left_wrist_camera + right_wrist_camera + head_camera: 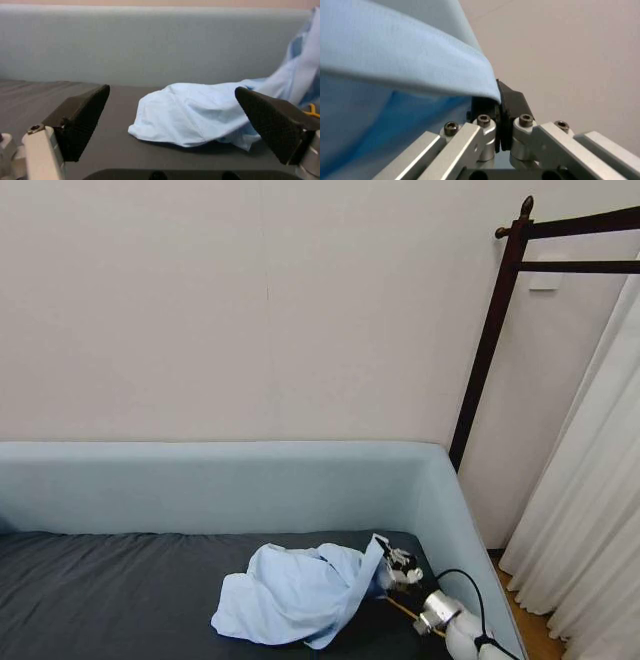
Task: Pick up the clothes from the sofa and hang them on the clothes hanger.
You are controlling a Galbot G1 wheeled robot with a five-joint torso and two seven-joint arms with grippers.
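Head view: a pale blue garment [300, 595] lies crumpled on the dark seat of the sofa [250, 480], near its right end. Right claw [393, 568] sits at the garment's right edge, where a fold of cloth rises to it. A dark wooden clothes hanger [487, 340] stands beyond the sofa's right end, close against it. Right wrist view settles the grip: that claw is clenched on the cloth's edge. Left wrist view shows the left claw [172, 89] released, fingers spread wide, low over the seat, facing the garment.
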